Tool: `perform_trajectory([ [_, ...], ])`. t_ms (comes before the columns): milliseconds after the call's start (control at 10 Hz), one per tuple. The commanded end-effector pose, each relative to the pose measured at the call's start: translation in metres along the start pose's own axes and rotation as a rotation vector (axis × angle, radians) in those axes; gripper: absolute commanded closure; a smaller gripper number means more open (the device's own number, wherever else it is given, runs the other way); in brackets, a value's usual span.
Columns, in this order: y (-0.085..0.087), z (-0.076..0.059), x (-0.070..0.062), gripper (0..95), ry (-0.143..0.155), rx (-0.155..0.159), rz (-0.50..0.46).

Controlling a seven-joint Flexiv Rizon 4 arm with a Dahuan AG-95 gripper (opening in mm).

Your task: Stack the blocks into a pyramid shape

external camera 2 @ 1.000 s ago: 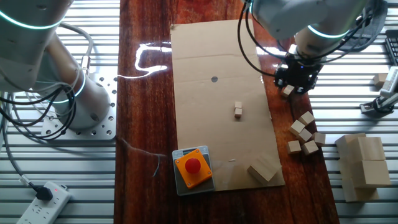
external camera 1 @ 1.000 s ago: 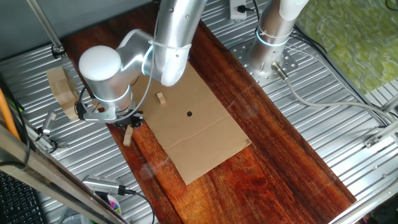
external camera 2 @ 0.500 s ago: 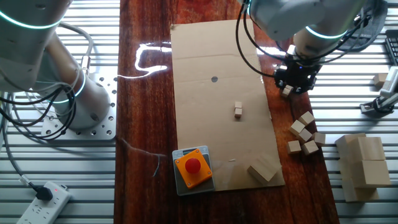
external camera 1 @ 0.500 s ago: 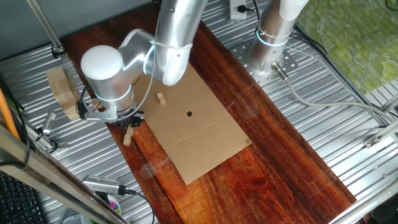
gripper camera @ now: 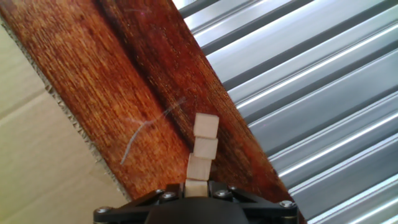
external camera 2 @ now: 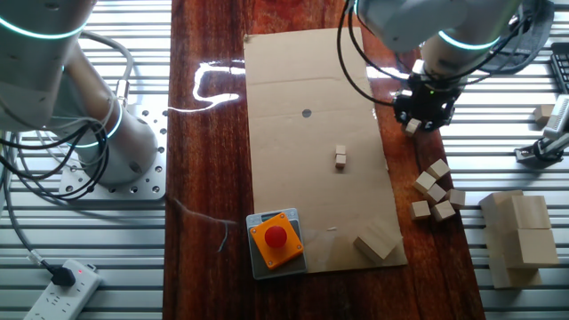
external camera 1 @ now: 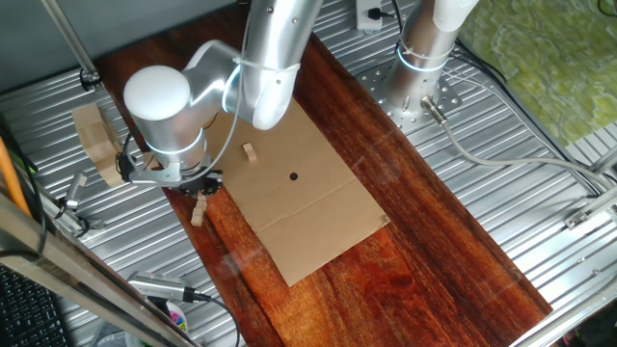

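Four blocks point(gripper camera: 206, 147) line up in the hand view. The nearest one point(gripper camera: 196, 185) sits right at the claw point(gripper camera: 198, 194). The other three lie beyond it on the dark wooden board point(gripper camera: 143, 81), close to the edge where the ribbed metal table point(gripper camera: 323, 93) begins.

Your claw point(external camera 2: 425, 116) appears clenched on that nearest block point(external camera 2: 412, 127). The fingers themselves are mostly hidden by the housing, so treat the grip as likely, not confirmed. It hangs just off the right edge of the cardboard sheet point(external camera 2: 302, 80).

A loose cluster of blocks point(external camera 2: 434, 178) lies on the board near the claw. One small stack point(external camera 2: 340, 158) stands alone, well inside the cardboard. I cannot tell for certain whether it is one cube or two.

**Stage, as judged:** early. No pyramid base is laid yet, and most cubes wait off the sheet.

**Risks to note:**
- The cube is far smaller than the fingers. If it is gripped off-centre, it may twist or drop during the carry.
- A dropped cube near the board edge could roll into the grooves of the metal table and be hard to pick up again.
- When you place the cube beside the stack on the cardboard, the wide fingers may knock the stack over.
- The red button box point(external camera 2: 276, 238) and the larger wooden block point(external camera 2: 377, 242) sit at the near end of the sheet, so keep your path away from them.
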State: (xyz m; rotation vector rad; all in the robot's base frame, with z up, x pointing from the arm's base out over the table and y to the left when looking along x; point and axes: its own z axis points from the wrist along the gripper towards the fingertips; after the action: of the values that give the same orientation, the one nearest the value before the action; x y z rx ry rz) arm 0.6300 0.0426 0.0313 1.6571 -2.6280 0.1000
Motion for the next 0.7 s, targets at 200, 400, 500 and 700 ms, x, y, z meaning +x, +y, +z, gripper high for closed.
perform_trajectory([
  [200,0.008,-0.015,0.006,95.0,0.006,-0.006,-0.031],
  [400,0.019,-0.018,0.016,95.0,-0.013,-0.013,-0.050],
  [500,0.029,-0.022,0.023,95.0,-0.017,-0.014,-0.065],
  [700,0.043,-0.027,0.030,95.0,-0.017,-0.013,-0.082],
])
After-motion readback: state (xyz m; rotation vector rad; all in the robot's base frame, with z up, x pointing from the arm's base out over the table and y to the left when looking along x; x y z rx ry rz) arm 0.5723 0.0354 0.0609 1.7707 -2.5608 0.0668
